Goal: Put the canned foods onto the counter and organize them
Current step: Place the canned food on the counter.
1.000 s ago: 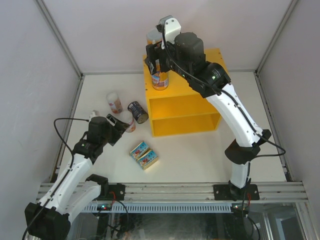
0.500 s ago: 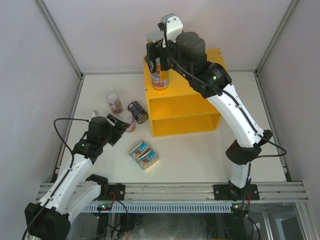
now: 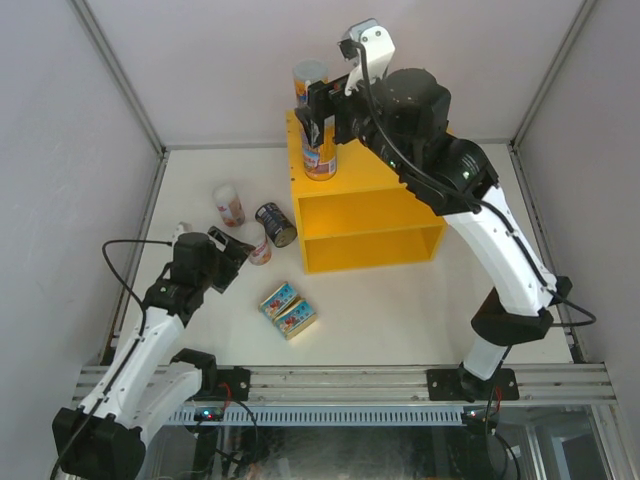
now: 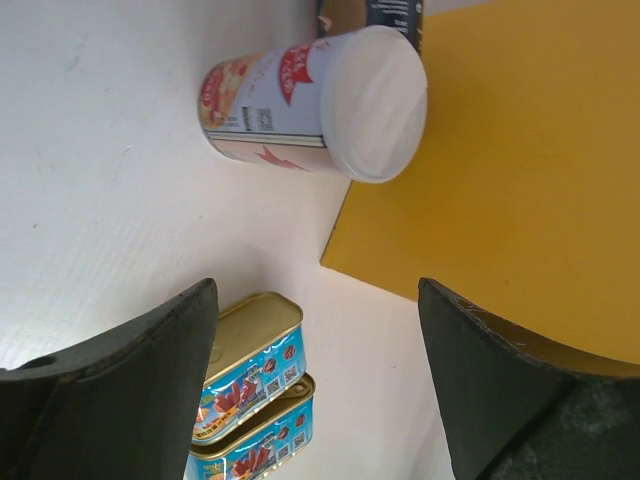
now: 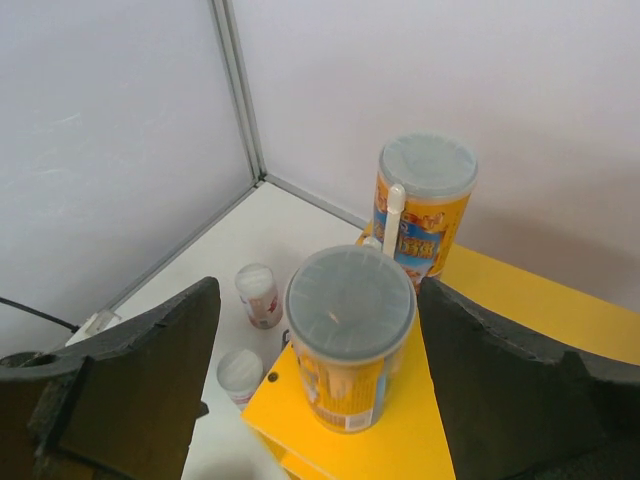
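Note:
Two tall orange-blue tubes stand on top of the yellow counter (image 3: 350,186): one at its back left corner (image 3: 310,82), one at its front left (image 3: 320,160). My right gripper (image 3: 316,122) hovers open just above the front tube (image 5: 350,350), its fingers apart from the lid. On the table lie two white-pink cans (image 3: 229,204) (image 3: 260,250), the dark blue-labelled can (image 3: 276,224) and two flat blue tins (image 3: 288,309). My left gripper (image 3: 232,252) is open beside the nearer white-pink can (image 4: 310,105), with nothing between its fingers.
White enclosure walls and a metal frame rail (image 3: 150,200) bound the table on the left and at the back. The counter's two open shelves (image 3: 370,245) face the arms. A black cable (image 3: 125,262) loops off the left arm.
My right arm has lifted and drawn right, off the front tube, which stays on the counter. My left gripper has opened wider and backed slightly from the white-pink can.

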`<state>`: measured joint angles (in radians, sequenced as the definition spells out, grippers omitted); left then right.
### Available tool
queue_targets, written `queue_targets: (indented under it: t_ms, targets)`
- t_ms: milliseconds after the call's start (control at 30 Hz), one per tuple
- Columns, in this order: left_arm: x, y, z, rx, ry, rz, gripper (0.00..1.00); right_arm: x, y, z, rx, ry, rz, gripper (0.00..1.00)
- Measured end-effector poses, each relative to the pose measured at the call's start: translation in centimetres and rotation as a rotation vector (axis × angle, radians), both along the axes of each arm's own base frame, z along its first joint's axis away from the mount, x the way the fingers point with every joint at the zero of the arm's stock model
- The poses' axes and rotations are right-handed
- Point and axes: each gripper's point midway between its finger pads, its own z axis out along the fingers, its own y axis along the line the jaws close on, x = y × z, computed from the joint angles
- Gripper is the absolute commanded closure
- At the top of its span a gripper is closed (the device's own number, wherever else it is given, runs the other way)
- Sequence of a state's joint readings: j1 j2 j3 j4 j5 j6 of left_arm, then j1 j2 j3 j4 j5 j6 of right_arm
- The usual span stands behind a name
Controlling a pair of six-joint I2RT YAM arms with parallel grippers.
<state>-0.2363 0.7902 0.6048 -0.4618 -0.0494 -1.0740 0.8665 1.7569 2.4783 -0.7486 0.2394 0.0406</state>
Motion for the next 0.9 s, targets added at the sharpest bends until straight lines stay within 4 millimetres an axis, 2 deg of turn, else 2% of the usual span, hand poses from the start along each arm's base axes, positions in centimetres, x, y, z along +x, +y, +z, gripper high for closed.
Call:
queue_targets:
  t_ms: [133,300,367,433,467,700,900]
  targets:
    - [0.5,0.9,-0.3,-0.002,0.040,0.044,0.14,-2.0,-0.8,1.0,0.015,-0.026,0.002,0.21]
    - [1.8,1.4,0.0,0.000,0.067,0.072,0.14,-4.2,-2.0,0.9,0.020,-0.043,0.002,0.21]
    - [2.2,1.4,-0.1,0.004,0.082,0.078,0.13,-5.0,-2.6,0.5,0.021,-0.045,-0.002,0.21]
    - [2.7,1.5,-0.4,0.007,0.100,0.083,0.01,-5.8,-3.3,0.0,0.023,-0.046,-0.009,0.21]
    - [3.0,1.6,-0.6,0.008,0.109,0.084,0.00,-6.2,-3.8,-0.3,0.023,-0.045,-0.015,0.21]
    - [5.2,1.5,-1.3,0.037,0.161,0.056,0.01,-9.2,-6.3,-2.6,0.037,-0.046,-0.022,0.22]
    - [6.5,1.6,-1.4,0.099,0.165,0.000,0.02,-10.1,-8.3,-3.8,0.050,-0.036,-0.054,0.22]
